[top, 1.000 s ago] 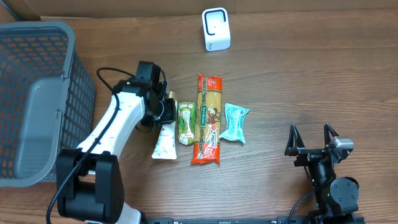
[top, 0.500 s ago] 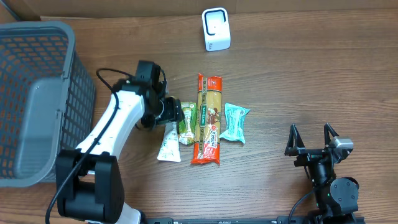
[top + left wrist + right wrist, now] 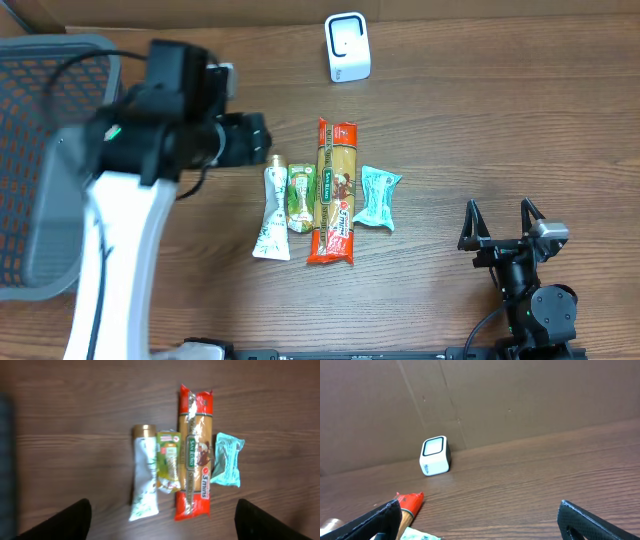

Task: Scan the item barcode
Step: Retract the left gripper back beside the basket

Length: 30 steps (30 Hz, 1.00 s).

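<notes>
Four items lie side by side on the wooden table: a white tube with a gold cap [image 3: 270, 215] [image 3: 144, 480], a small green packet [image 3: 298, 197] [image 3: 169, 460], a long red spaghetti pack [image 3: 335, 192] [image 3: 196, 455] and a teal packet [image 3: 379, 197] [image 3: 227, 459]. The white barcode scanner [image 3: 347, 47] [image 3: 435, 455] stands at the back of the table. My left gripper [image 3: 248, 140] [image 3: 162, 530] hangs high above the items, open and holding nothing. My right gripper [image 3: 500, 225] [image 3: 485, 530] rests open near the front right, well apart from the items.
A grey mesh basket [image 3: 40, 90] takes up the far left, partly behind my raised left arm. A cardboard wall [image 3: 520, 400] runs along the back edge. Bare wood lies between the items and the right gripper.
My left gripper opened and moved away from the white tube, which still lies on the table. The left arm then rose high above the items. The right arm has not moved.
</notes>
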### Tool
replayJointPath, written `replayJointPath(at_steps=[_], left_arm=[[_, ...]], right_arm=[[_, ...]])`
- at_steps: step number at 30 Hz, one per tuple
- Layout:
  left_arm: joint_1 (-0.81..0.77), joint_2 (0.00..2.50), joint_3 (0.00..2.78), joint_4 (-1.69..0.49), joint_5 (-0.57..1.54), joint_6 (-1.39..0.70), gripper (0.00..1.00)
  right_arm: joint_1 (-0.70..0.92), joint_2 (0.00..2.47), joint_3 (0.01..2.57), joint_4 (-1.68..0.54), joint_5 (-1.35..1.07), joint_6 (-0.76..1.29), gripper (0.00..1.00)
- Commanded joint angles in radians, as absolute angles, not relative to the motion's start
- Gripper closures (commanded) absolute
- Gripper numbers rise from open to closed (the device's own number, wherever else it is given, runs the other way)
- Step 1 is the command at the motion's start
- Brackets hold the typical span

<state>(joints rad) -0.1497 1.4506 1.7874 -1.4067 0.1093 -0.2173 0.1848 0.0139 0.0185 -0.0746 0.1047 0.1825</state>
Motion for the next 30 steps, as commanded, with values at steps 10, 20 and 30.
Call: replayJointPath(at_steps=[10, 20, 30], left_arm=[[-0.051, 1.075, 1.850, -1.551, -0.100, -0.102, 0.00], [-0.051, 1.083, 1.840, -1.643, -0.186, 0.036, 0.00], [-0.027, 1.167, 1.840, -1.560, -0.102, 0.154, 0.00]], right_arm=[[0.190, 0.003, 0.008, -0.068, 0.112, 0.174, 0.00], [0.190, 0.003, 0.008, -0.068, 0.112, 0.174, 0.00], [0.190, 0.003, 0.008, -0.068, 0.112, 0.174, 0.00]])
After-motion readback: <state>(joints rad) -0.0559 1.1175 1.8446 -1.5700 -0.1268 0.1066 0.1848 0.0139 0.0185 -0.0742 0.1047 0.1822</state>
